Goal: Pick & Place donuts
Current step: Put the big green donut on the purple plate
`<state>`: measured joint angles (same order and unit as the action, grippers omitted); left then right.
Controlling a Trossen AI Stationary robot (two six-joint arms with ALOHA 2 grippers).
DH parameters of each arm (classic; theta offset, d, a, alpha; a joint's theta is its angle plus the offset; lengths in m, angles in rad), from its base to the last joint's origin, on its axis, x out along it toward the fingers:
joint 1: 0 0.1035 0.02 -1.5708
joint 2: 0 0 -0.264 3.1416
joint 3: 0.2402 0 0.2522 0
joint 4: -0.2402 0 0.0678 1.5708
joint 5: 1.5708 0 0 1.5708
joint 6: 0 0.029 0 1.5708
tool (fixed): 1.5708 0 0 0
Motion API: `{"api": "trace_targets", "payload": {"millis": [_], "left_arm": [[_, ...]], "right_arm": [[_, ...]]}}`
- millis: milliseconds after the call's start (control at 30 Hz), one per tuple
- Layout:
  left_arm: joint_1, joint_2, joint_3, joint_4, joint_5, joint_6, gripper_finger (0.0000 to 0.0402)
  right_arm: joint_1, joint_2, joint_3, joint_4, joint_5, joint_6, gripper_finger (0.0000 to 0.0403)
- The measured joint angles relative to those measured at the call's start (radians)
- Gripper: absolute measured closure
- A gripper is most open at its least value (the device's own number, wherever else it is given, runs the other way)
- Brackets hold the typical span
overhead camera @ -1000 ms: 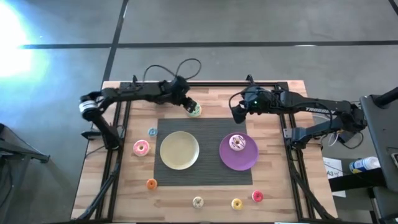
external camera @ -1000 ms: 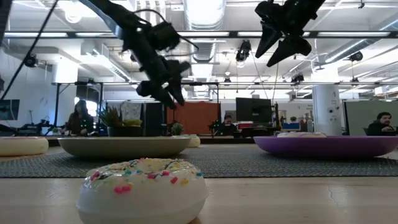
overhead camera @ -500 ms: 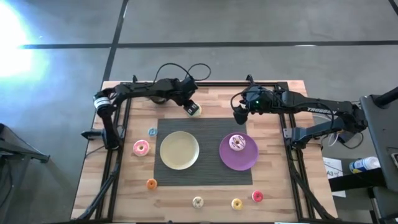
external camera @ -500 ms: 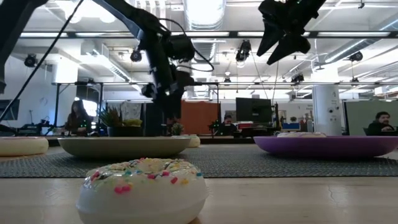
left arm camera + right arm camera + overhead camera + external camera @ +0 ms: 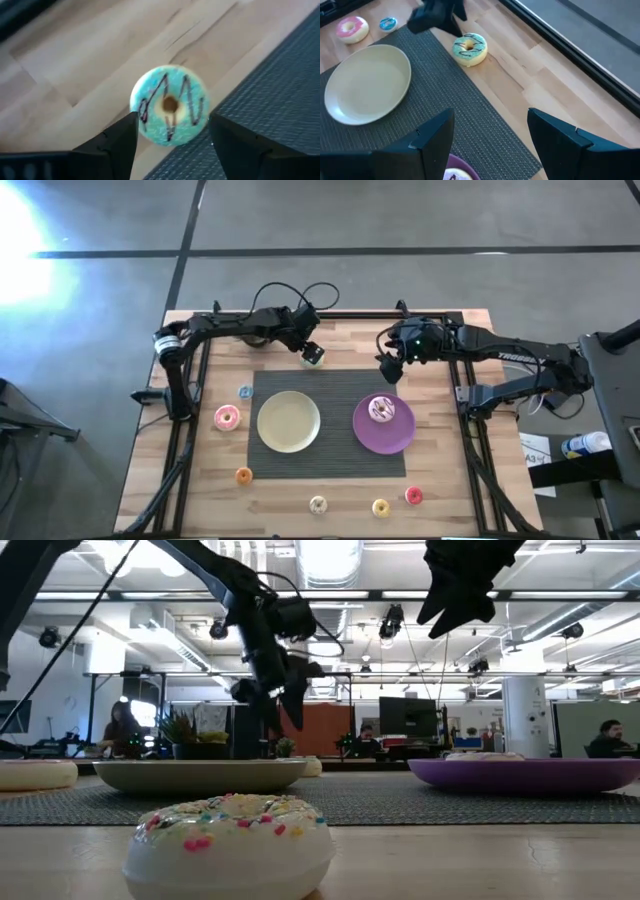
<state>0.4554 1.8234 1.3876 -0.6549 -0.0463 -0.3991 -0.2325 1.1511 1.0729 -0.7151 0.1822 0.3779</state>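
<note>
Green icing with a dark zigzag: the green donut [image 5: 170, 105] sits on bare wood right at the edge of the dark woven mat [image 5: 330, 425], upper middle of the overhead frame. Left gripper [image 5: 308, 351] hovers over it with fingers spread wide, one either side of the ring in its wrist camera, nothing clamped yet. Right gripper [image 5: 388, 366] waits just right of centre, above the purple plate [image 5: 398, 438], fingers parted and empty; that plate already carries a pink-and-white donut [image 5: 381, 410]. The yellow plate [image 5: 289, 421] sits bare at mid-frame.

Here's the danger as I judge it: the donut sits right by the mat's raised edge, so a finger coming down could catch the weave and flick the ring away. A shallow close could also squeeze the rounded, slick side and pop it out.
</note>
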Motion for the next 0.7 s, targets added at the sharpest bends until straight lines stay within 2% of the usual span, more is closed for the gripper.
{"api": "trace_targets", "payload": {"millis": [233, 400, 700], "left_arm": [[0.051, 0.048, 0.000, -0.008, 0.005, -0.002, 0.0182], [0.072, 0.089, 0.001, -0.002, 0.085, 0.005, 0.0182], [0.071, 0.146, 0.001, 0.005, 0.115, 0.013, 0.0189]], "right_arm": [[-0.004, -0.006, 0.000, -0.004, 0.001, 0.027, 0.0161], [-0.004, -0.006, 0.000, -0.003, 0.018, 0.063, 0.0161], [-0.006, -0.005, 0.000, -0.002, 0.057, 0.095, 0.0161]]}}
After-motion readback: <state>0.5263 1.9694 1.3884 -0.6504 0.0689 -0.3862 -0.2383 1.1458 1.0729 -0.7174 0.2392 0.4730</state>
